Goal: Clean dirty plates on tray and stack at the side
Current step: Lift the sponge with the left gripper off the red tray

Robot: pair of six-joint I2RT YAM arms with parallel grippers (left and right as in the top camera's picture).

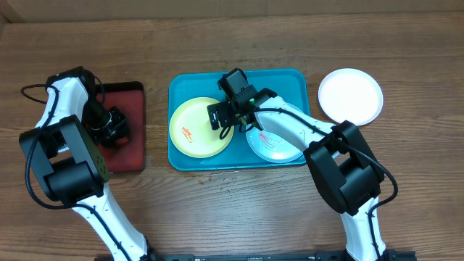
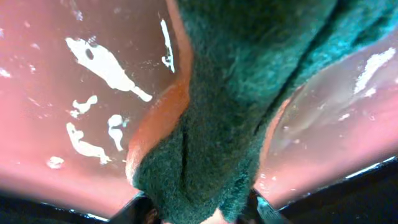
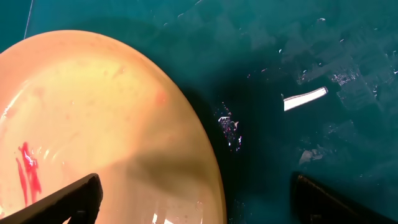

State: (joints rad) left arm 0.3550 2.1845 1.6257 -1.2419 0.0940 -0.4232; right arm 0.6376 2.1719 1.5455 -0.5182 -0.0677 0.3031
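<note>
- My left tool [image 1: 114, 125] is clamped on a green scrub pad [image 2: 236, 106], low over the red tray [image 1: 134, 156] and well apart from the plates.
- The yellow-green plate [image 1: 196, 148] lies in the left half of the teal tray [image 1: 293, 81], with a red-orange smear [image 3: 28, 174] near its middle.
- My right tool [image 1: 226, 116] hangs spread wide over that plate's right rim, so my right arm is the nearer.
- The mint plate [image 1: 279, 148], also smeared, sits just right of it, partly under my arm.
- The white plate [image 1: 351, 96] rests on the desk [image 1: 406, 203] beside the tray and looks clean.

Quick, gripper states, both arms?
Left gripper: closed on the green scrub pad.
Right gripper: open, empty, over the yellow-green plate edge.
</note>
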